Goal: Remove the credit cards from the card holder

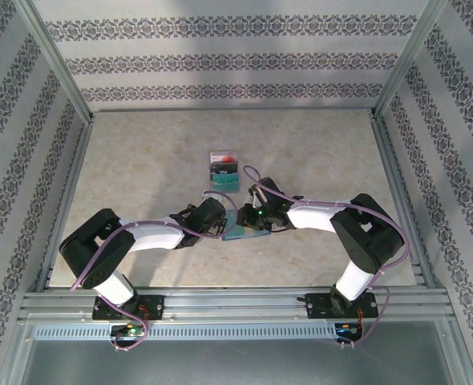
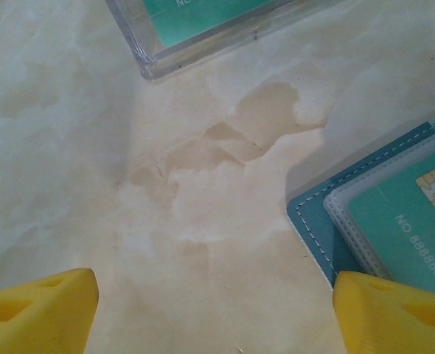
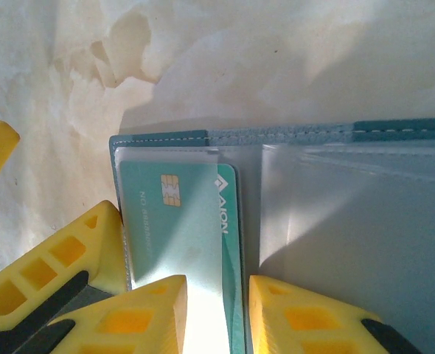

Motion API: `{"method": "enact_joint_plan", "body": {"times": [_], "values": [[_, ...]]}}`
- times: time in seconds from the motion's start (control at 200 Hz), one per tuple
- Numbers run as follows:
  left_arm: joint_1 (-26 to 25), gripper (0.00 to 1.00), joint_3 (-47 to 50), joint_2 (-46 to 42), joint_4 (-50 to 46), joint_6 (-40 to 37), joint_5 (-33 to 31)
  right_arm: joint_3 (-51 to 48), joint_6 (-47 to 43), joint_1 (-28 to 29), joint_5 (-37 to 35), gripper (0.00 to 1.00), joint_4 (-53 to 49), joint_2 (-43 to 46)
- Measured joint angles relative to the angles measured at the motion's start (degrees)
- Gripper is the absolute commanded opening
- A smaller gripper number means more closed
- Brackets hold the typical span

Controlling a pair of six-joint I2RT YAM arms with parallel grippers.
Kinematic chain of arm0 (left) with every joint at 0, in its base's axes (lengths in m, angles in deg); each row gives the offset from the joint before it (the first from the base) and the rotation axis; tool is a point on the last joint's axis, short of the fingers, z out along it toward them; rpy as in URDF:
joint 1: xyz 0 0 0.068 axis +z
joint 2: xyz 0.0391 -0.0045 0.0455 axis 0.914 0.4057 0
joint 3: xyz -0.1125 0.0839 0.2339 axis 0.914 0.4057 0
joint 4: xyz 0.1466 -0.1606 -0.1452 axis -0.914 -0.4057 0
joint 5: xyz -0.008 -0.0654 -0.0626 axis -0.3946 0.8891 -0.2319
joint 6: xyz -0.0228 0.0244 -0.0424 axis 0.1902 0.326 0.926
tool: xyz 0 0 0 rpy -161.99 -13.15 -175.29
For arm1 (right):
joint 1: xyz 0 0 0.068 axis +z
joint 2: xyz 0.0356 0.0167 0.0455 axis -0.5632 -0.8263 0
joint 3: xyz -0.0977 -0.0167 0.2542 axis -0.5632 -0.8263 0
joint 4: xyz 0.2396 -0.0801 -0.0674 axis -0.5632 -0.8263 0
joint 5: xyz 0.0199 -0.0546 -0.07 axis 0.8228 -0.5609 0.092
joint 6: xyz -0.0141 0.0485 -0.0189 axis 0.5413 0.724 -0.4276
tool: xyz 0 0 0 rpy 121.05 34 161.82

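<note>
**Top view:** Both arms meet at mid-frame over the slate-blue card holder [image 1: 249,234], which lies open on the marbled bench [image 1: 140,160]. The left hand [image 1: 219,225] sits at the holder's left edge and the right hand [image 1: 257,215] at its upper side. Just above centre, apart from the holder, lies a small stack of credit cards [image 1: 223,171].

**Left wrist:** The left hand [image 2: 214,313] is spread wide, released, with bare bench between its tips. The card holder [image 2: 313,225] juts in at lower right, with a teal card [image 2: 405,221] in its clear pocket. A clear-rimmed teal card [image 2: 203,26] lies at the top edge.

**Right wrist:** The right hand [image 3: 216,287] stands narrowly parted over the pocketed teal card [image 3: 177,214] at lower centre. It does not grip the card.
</note>
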Motion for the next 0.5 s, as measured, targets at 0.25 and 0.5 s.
{"method": "enact_joint_plan", "body": {"times": [0.25,0.5], "values": [[0.02,0.87,-0.9,1.18,-0.07,-0.11,-0.02,-0.04,0.04,-0.48,0.87,0.29,0.31,-0.02],[0.02,0.92,-1.55,1.84,-0.11,-0.57,-1.03,-1.57,1.33,-2.03,3.8,0.28,3.39,-0.42]]}}
